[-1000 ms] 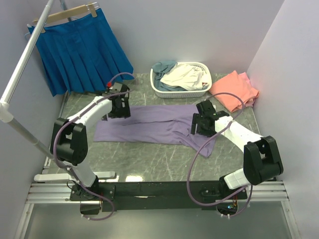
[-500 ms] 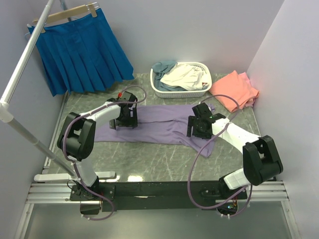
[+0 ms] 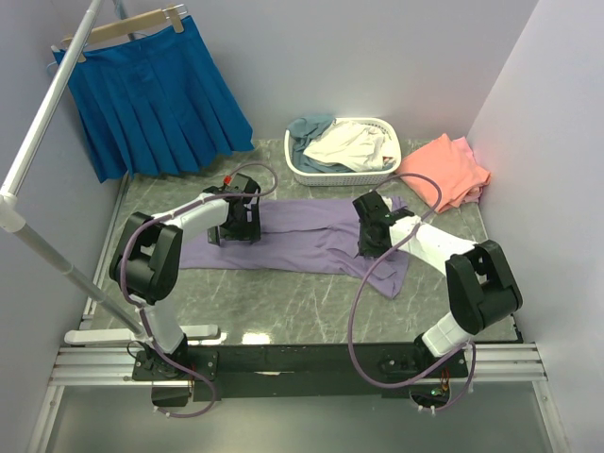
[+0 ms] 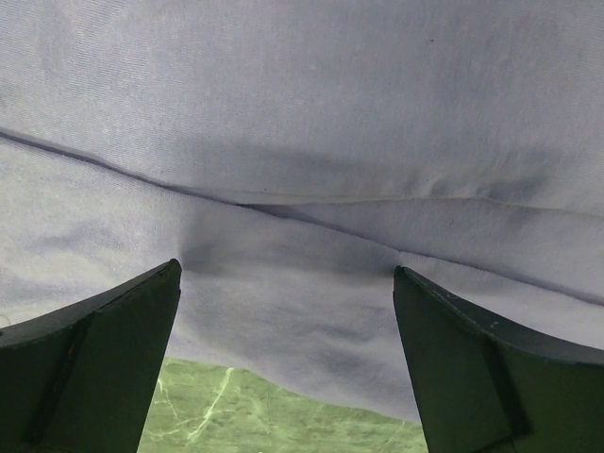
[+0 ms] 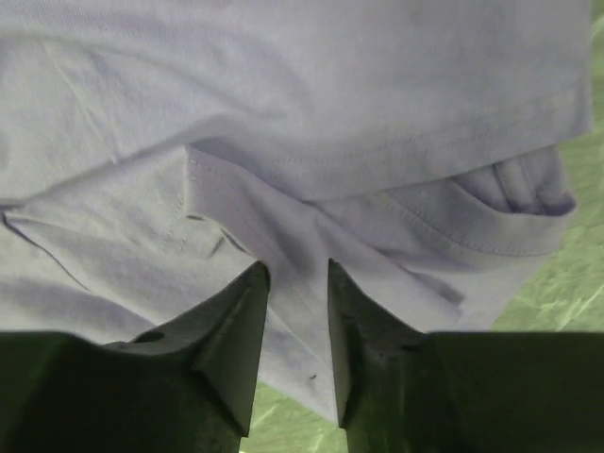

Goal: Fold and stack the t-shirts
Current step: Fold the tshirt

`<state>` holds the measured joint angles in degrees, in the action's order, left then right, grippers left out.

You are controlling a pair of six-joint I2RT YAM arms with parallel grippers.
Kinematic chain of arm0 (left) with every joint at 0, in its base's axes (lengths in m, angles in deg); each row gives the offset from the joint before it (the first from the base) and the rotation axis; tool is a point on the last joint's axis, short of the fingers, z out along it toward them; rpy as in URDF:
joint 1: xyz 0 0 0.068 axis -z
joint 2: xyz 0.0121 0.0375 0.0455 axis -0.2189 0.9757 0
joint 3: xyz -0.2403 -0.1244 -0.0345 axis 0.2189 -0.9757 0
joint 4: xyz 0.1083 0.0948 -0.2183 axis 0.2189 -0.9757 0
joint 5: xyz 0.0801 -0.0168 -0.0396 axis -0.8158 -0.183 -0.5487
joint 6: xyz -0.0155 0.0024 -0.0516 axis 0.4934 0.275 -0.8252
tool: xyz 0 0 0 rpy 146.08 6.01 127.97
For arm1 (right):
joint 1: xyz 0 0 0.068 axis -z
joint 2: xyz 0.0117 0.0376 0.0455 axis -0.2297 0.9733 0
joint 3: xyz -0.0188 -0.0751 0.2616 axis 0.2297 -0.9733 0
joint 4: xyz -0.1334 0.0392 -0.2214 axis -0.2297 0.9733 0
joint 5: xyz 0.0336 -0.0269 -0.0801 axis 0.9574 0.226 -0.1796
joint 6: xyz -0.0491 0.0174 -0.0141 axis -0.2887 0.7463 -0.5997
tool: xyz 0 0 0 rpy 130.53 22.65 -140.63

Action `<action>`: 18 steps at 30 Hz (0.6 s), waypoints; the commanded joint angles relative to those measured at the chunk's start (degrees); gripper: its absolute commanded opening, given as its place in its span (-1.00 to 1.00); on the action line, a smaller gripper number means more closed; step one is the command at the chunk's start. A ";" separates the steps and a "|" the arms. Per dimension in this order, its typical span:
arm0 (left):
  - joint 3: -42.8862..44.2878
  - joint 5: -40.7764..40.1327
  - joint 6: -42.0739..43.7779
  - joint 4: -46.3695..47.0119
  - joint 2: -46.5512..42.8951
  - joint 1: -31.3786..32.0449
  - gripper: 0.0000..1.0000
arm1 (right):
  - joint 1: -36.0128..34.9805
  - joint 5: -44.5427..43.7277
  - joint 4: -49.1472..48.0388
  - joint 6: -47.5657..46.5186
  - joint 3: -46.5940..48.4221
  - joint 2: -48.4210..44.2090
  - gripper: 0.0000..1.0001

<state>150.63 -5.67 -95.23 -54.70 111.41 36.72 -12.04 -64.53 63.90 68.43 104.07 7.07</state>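
I see the lavender t-shirt (image 3: 302, 234) spread flat across the middle of the table (image 3: 283, 302). Its long axis runs left to right, and its right end trails toward the near edge. My left pincer (image 3: 238, 226) sits over the shirt's left part, jaws wide. My right pincer (image 3: 371, 242) is on the right part, jaws narrow. Only its wrist view shows a stitched hem and a ridge of cloth in the gap; I cannot tell whether it grips. Just behind the shirt a white basket (image 3: 340, 176) holds cream and grey-blue tees (image 3: 344, 143). Coral tees (image 3: 444, 175) lie far right, and a blue skirt (image 3: 151, 104) hangs far left.
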 commanded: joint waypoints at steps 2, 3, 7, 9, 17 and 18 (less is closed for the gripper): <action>-0.26 -1.54 -0.17 0.29 1.22 0.01 0.99 | -0.25 -2.93 0.66 -0.07 2.93 0.86 -0.49; -0.26 -1.54 0.01 0.29 1.22 0.01 0.99 | -0.34 -3.02 0.84 -0.07 3.02 0.77 -0.57; -0.17 -1.54 0.01 0.29 1.31 0.01 0.99 | -0.34 -2.49 1.36 -0.68 3.63 0.24 -0.83; -0.17 -1.45 0.09 0.38 1.40 0.01 0.99 | -0.34 -1.79 1.63 -0.94 3.90 0.24 -0.87; -0.17 -1.19 0.10 0.56 1.75 0.09 0.99 | -0.96 -0.56 2.07 -0.16 3.46 -1.34 -0.07; -0.08 -1.10 0.18 0.56 1.83 0.01 0.99 | -1.22 -0.38 2.24 -0.07 3.63 -0.90 -0.07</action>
<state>150.59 -5.80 -95.20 -54.68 112.59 36.72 -12.35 -64.97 65.43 67.86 105.86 7.16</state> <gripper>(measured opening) 0.995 0.455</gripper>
